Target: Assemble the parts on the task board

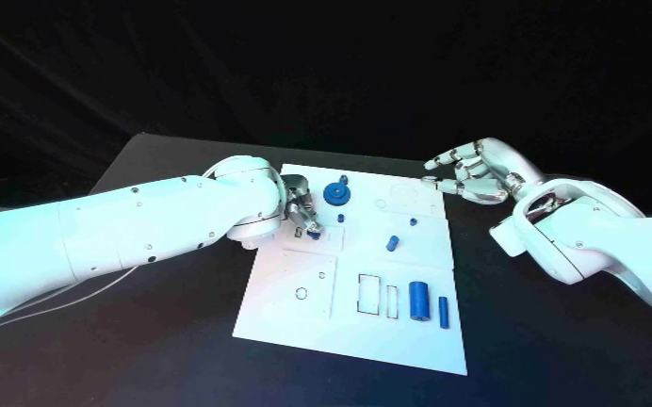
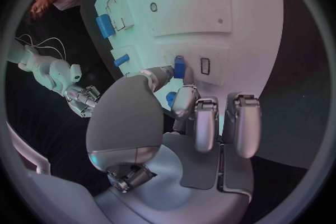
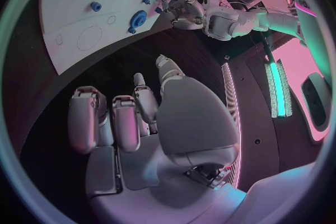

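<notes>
Nearest on the board [image 1: 292,317], two blue cylinders stood side by side at its near right: a thick one [image 1: 420,301] and a thin one [image 1: 445,312], just right of two outlined rectangular slots [image 1: 369,294]. Further in, a small blue peg [image 1: 393,243] lay near the middle, and another tiny blue piece [image 1: 409,222] sat just beyond it. A blue gear [image 1: 335,193] sat at the far left of the board.

At the board's left edge, just left of the gear, the left hand [image 1: 299,207] reached down over the plate. In the left wrist view its fingertips [image 2: 162,74] pinched a small blue part [image 2: 179,68] above the board beside a little rectangular slot [image 2: 205,65].

Off the far right corner, the right hand [image 1: 476,173] hovered over the black table [image 1: 163,157], fingers loosely curled and apart, holding nothing.
</notes>
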Controlling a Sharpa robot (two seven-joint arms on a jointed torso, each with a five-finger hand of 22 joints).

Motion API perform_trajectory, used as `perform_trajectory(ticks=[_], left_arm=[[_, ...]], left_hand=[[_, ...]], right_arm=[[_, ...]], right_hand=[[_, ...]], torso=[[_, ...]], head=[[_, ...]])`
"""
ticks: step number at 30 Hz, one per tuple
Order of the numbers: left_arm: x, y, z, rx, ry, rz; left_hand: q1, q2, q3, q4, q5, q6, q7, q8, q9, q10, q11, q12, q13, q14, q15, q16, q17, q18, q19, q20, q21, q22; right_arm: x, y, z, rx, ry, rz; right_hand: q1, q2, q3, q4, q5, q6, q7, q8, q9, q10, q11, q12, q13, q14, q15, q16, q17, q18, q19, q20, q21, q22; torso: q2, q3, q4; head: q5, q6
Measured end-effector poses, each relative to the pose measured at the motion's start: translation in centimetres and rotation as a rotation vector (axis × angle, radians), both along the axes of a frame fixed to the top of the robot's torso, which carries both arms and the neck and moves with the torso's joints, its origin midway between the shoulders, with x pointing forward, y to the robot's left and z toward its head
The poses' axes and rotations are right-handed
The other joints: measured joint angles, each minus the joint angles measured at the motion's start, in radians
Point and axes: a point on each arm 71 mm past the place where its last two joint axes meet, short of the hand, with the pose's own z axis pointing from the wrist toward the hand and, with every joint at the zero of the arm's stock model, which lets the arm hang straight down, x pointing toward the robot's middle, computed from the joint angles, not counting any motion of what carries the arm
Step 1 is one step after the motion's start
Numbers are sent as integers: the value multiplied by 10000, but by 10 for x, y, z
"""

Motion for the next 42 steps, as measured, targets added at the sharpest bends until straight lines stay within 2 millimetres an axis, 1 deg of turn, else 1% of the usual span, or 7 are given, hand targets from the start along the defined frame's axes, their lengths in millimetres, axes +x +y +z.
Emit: perform_trajectory(ticks=[12, 22, 26, 35, 36, 38, 42], left_arm=[[0, -1, 0, 80, 100, -100], [0, -1, -1, 135, 151, -134], [1, 0, -1, 156, 165, -132], [1, -1, -1, 204, 189, -167], [1, -1, -1, 209, 190, -168], [1, -1, -1, 214, 193, -174], [2, -1, -1, 224, 196, -178]], left_hand=[[-79, 2, 90, -91, -3, 0, 0, 34, 143, 21, -19, 0, 9, 0, 1, 0, 0, -1, 0, 0, 0, 8], [-183, 81, 102, -104, -9, 0, 0, 95, 150, 48, -46, 43, 46, 36, -35, 0, 3, 0, 3, -3, 0, 7], [-331, 149, 103, -143, -114, 0, 0, 97, 157, 109, -75, 103, 77, 9, -64, 0, 8, 1, 35, -40, 0, 7], [-593, 144, 167, -508, -120, 0, 0, 93, 422, 143, -108, 109, 108, 40, -111, 0, 7, 0, 1, -73, 0, 6], [-692, 143, 199, -598, -120, 0, 0, 92, 562, 143, -108, 109, 108, 40, -111, 0, 7, -1, 1, -73, 0, 6], [-727, 117, 359, -807, -127, 0, 0, 87, 563, 143, -108, 109, 117, 40, -111, 0, 7, -1, 1, -73, 0, 6], [-826, 122, 362, -928, -128, 0, 0, 85, 563, 143, -108, 145, 158, 4, -146, 0, 6, 0, 25, -96, 0, 5]], right_arm=[[0, 0, 0, 1, 3, 4], [-1, 0, 0, 3, 5, 5], [-1, 0, 0, 3, 5, 4], [-1, -1, 0, 2, 6, -2], [-1, -1, 0, 2, 6, -2], [-1, -1, 0, 1, 6, -4], [-1, -1, 0, 1, 6, -5]], right_hand=[[0, 0, 0, 0, 0, 0, 0, 0, -1, 0, 0, 0, 0, 0, 0, 0, 1, 0, 0, 0, 0, -2], [0, 0, 0, 0, 0, 0, 0, 0, -2, 0, 0, 0, -12, 0, 0, 0, 0, 0, 0, 0, 0, -2], [0, 0, 0, 0, 0, 0, 0, 0, -3, 0, 0, 0, -12, 0, 0, 0, -1, 0, 0, 0, 0, -3], [0, 0, 0, 0, 0, 0, 0, 40, -3, 0, 0, 0, -26, 0, 0, 0, -2, 0, 0, 0, 0, -4], [0, 0, 0, 0, 0, 0, 0, 40, -3, 0, 0, 0, -26, 0, 0, 0, -2, 0, 0, 0, 0, -4], [0, 0, 0, 0, 0, 0, 0, 40, -3, 0, 0, 0, -26, 0, 0, 0, -2, 0, 0, 0, 0, -4], [0, 0, 0, 0, 0, 0, 0, 40, -4, 0, 0, 0, -26, 0, 0, 0, -2, 0, 0, 0, 0, -5]], torso=[[1, -1, 3], [1, 0, 3], [1, 2, 3], [2, 5, 3], [2, 5, 3], [2, 5, 2], [2, 5, 2]], head=[[-12, -20], [-9, -31], [-17, -38], [-31, -69], [-31, -72], [-30, -72], [-29, -73]])
